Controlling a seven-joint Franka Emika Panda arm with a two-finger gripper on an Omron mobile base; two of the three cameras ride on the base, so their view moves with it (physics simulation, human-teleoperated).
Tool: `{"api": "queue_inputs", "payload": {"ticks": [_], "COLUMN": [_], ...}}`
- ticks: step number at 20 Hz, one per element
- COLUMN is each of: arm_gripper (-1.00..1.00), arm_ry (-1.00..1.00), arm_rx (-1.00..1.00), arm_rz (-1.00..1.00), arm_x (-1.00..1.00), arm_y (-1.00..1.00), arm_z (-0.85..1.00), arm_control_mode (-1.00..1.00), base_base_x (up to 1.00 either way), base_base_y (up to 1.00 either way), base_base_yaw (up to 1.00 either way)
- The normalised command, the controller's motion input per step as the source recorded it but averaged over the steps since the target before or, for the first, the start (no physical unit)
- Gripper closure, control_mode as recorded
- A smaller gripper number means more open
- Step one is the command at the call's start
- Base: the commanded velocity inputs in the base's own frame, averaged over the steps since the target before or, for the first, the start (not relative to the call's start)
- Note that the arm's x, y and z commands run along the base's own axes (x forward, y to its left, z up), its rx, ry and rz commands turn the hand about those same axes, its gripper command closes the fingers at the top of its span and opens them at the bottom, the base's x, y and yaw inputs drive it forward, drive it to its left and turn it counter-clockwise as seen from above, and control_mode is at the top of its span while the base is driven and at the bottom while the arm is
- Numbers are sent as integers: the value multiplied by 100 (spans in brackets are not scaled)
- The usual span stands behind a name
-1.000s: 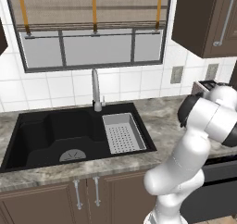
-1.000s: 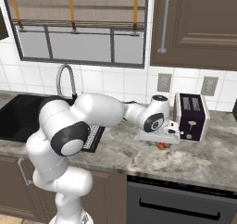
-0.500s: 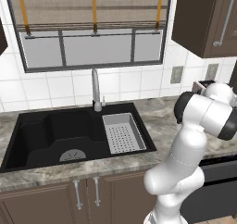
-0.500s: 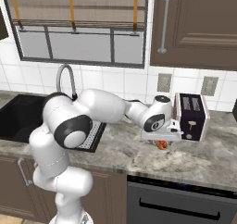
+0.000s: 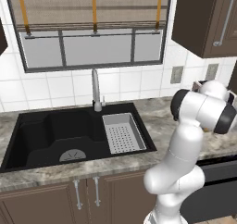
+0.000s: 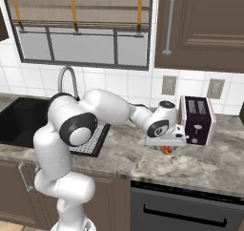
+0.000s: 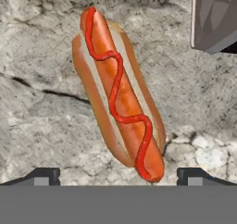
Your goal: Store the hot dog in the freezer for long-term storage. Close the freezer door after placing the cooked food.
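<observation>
The hot dog (image 7: 118,93), a red-orange sausage with a ketchup squiggle in a tan bun, lies on the grey stone counter (image 6: 205,165) just left of the toaster. In the right base view the hot dog (image 6: 167,150) peeks out under the hand. My gripper (image 7: 118,174) hangs straight above it, open, its two dark fingertips (image 7: 44,175) wide apart on either side of the bun's near end and holding nothing. The gripper (image 6: 165,144) points down at the counter. The freezer and the freezer door are out of view.
A dark toaster (image 6: 196,120) stands close to the right of the hand, and its corner (image 7: 215,17) shows near the hot dog. The black sink (image 5: 60,135) with a grey drain tray (image 5: 122,133) and a faucet (image 5: 96,91) lies to the left. Brown cabinets (image 6: 200,25) hang above.
The hand has come down a little closer to the hot dog. The jaws have stayed open and the hot dog has not moved.
</observation>
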Motion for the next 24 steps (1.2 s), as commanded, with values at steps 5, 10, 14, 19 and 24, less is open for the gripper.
{"api": "queue_inputs", "payload": {"ticks": [5,10,14,19,24], "arm_gripper": [-100,-100,-100,-100,-100], "arm_ry": [0,0,0,0,0], "arm_rx": [0,0,0,0,0], "arm_rz": [0,0,0,0,0], "arm_x": [20,15,12,2,0], "arm_y": [-2,-4,-15,-2,0], "arm_z": [-17,-12,-13,-5,-7], "arm_control_mode": [-100,-100,-100,-100,-100], "base_base_x": [0,0,0,0,0], "base_base_y": [0,0,0,0,0], "base_base_yaw": [0,0,0,0,0]}}
